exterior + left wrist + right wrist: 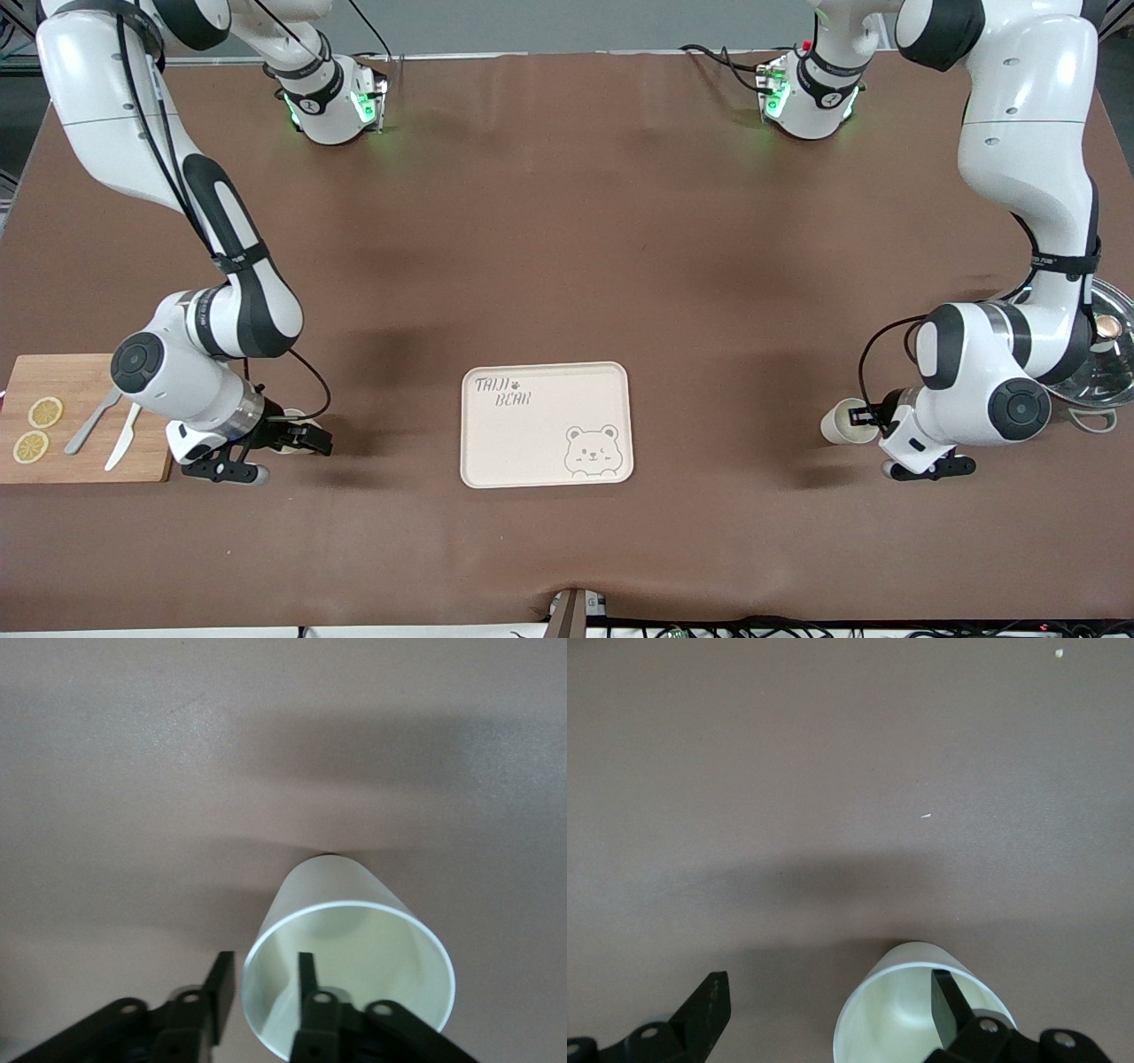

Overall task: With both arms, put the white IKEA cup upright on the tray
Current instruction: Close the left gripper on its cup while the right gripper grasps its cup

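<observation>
The left end effector [261, 992] is closing on the rim of a cup [350, 970] standing upright at the left arm's end of the worktop [567, 221]. The right end effector [828, 1005] straddles another cup's [908, 1014] rim — fingers wide, not gripping. The tray [496, 443] sits midway along the worktop's near edge — bare.

- Two white cups, one [840, 422] standing upright at the left arm's end, one [292, 434] at the right arm's end.
- One cream tray [547, 424].
- One wooden cutting board [84, 381].
- Two lemon slices [37, 429].
- Two knives.
- One steel lid [1099, 341].
- Two robot arms.
</observation>
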